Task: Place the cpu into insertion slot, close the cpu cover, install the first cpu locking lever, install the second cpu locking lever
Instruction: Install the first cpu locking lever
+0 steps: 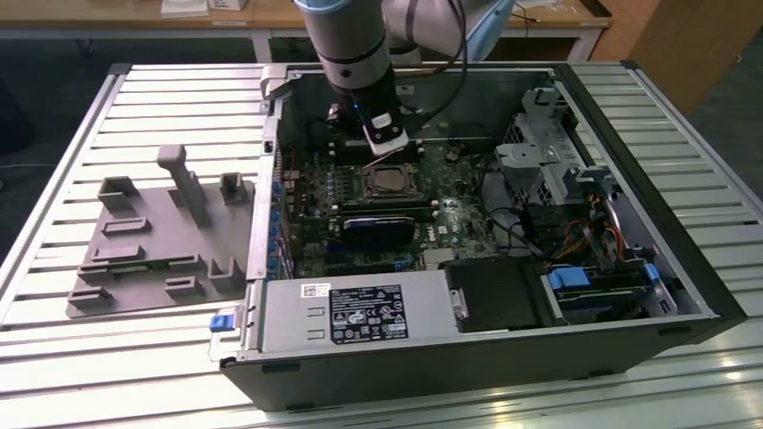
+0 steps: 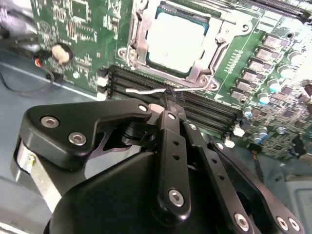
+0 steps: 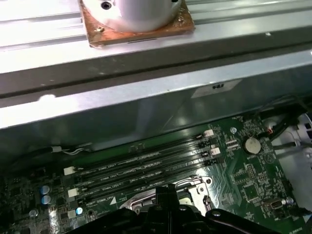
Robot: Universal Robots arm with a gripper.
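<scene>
Inside the open computer case point(image 1: 477, 371), on the motherboard point(image 2: 73, 29), the insertion slot point(image 1: 388, 181) already holds the cpu point(image 2: 175, 39), and the cpu cover point(image 2: 139, 46) looks folded down around it. The levers seem unfinished: the gripper point(image 2: 170, 100), fingers pressed together, apparently pinches a thin wire locking lever point(image 2: 144, 90) lying over the memory slots point(image 2: 204, 109) just beside the socket. The case wall point(image 3: 146, 112) stands close by the gripper; a grey fixture point(image 1: 155, 259) lies outside

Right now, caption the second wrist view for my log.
Gripper pinching a locking lever beside the cpu under its closed cover.
</scene>
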